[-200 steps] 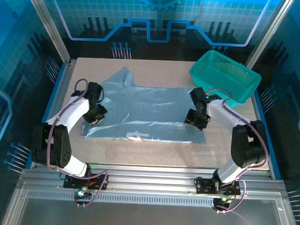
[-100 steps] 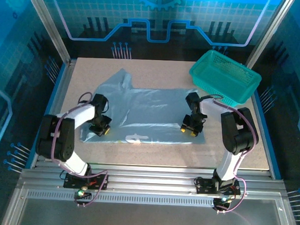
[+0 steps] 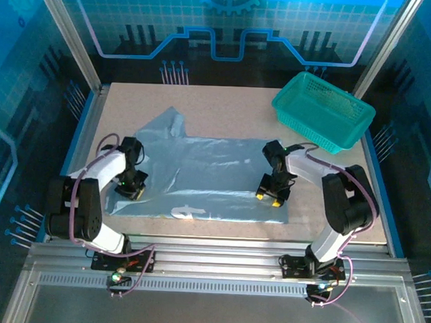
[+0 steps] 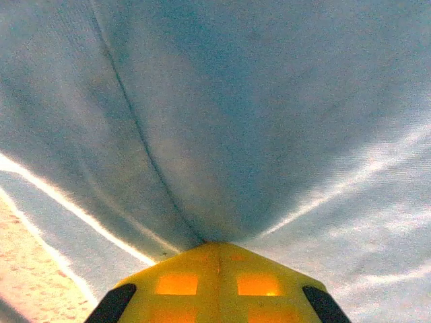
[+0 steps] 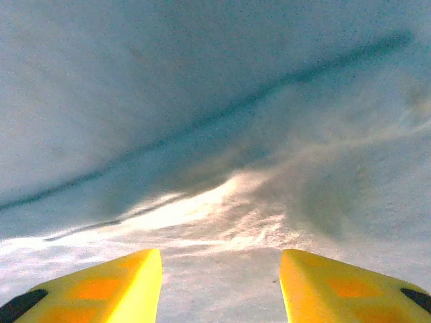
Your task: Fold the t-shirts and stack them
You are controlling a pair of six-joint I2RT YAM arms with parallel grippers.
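Light: cool blue, rather dim.
Glare: white streaks across t-shirt (image 4: 269, 101) creases.
Focus: wrist views blurred near t-shirt.

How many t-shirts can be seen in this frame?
1. The t-shirt lies spread across the middle of the table, with one sleeve pointing to the far left. A second could be hidden under it or in the teal basket at the far right.
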